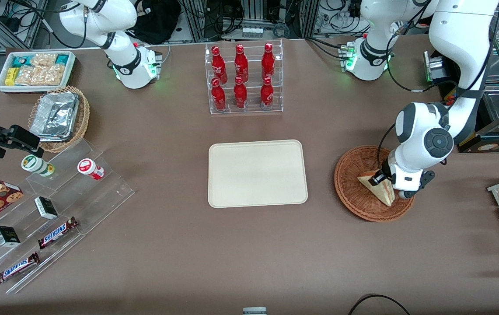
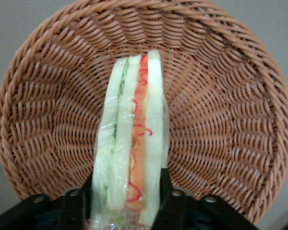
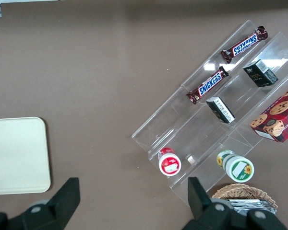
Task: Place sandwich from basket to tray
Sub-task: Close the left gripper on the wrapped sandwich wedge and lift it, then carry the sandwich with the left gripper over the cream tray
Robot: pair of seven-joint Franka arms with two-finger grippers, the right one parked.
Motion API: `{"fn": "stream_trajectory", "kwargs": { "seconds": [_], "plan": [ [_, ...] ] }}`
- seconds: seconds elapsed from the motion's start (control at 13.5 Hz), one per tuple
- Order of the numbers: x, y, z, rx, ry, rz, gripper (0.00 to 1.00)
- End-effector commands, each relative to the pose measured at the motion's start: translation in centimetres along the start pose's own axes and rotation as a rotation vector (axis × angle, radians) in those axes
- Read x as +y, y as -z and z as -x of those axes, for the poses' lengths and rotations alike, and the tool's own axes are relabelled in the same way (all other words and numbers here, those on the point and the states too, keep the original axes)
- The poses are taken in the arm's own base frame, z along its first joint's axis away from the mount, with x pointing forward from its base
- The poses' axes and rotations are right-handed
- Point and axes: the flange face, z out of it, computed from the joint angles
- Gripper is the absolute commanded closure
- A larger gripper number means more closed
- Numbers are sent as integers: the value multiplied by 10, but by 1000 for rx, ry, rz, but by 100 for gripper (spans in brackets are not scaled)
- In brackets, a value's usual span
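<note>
The sandwich (image 1: 379, 189), a clear-wrapped wedge of white bread with orange-red and pale green layers, stands on edge in the reddish-brown wicker basket (image 1: 353, 175) toward the working arm's end of the table. My left gripper (image 1: 383, 180) reaches down into the basket and is closing on the sandwich. In the left wrist view the sandwich (image 2: 134, 143) runs up from between the two black fingers (image 2: 174, 206), which are closing on its two bread faces, with the basket (image 2: 221, 96) beneath it. The cream tray (image 1: 258, 173) lies flat beside the basket, at the table's middle, with nothing on it.
A clear rack of red bottles (image 1: 245, 78) stands farther from the front camera than the tray. Toward the parked arm's end are a tan basket of foil containers (image 1: 59, 118), a white snack bin (image 1: 35, 70) and a clear stepped shelf (image 1: 52, 205) with chocolate bars and small jars.
</note>
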Motion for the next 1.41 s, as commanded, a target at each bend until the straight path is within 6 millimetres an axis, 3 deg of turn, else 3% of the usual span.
{"fn": "stream_trajectory", "kwargs": {
  "seconds": [0.0, 0.22, 0.37, 0.52, 0.67, 1.04, 1.33],
  "plan": [
    [6, 17, -6, 28, 11, 13, 92],
    [19, 59, -11, 7, 5, -19, 92],
    [30, 102, -13, 2, 1, -33, 92],
    [60, 142, 2, -6, -13, -50, 92],
    [98, 166, 35, 4, -38, -52, 92],
    [185, 169, 148, 26, -165, -35, 92],
    [245, 128, 233, 7, -304, -64, 92]
  ]
}}
